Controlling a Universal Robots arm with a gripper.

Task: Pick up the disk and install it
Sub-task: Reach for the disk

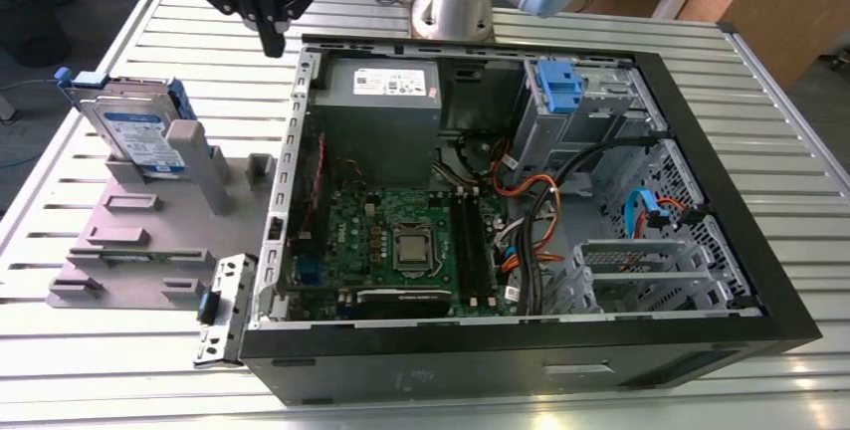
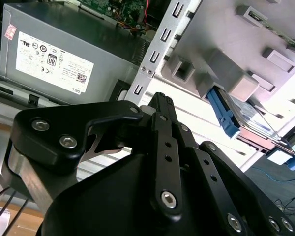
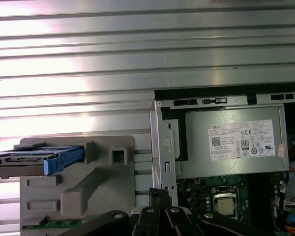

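Observation:
The disk (image 1: 139,139) is a silver hard drive with a blue-and-white label in a blue plastic carrier. It stands on edge, leaning in a slot of a grey fixture (image 1: 133,241) at the exterior view's left. Both wrist views show the disk (image 2: 248,118) (image 3: 34,160) side-on. My gripper (image 1: 274,47) hangs above the table by the open computer case's back corner, to the right of the disk and apart from it. Its black fingers (image 2: 160,101) (image 3: 160,194) are shut together with nothing between them.
The open computer case (image 1: 531,355) takes up the middle and right of the slatted metal table (image 1: 80,340). Inside are a grey power supply box (image 1: 378,102) with a white sticker, the motherboard (image 1: 398,241), a blue latch (image 1: 558,87) on the drive bay, and loose cables (image 1: 531,221).

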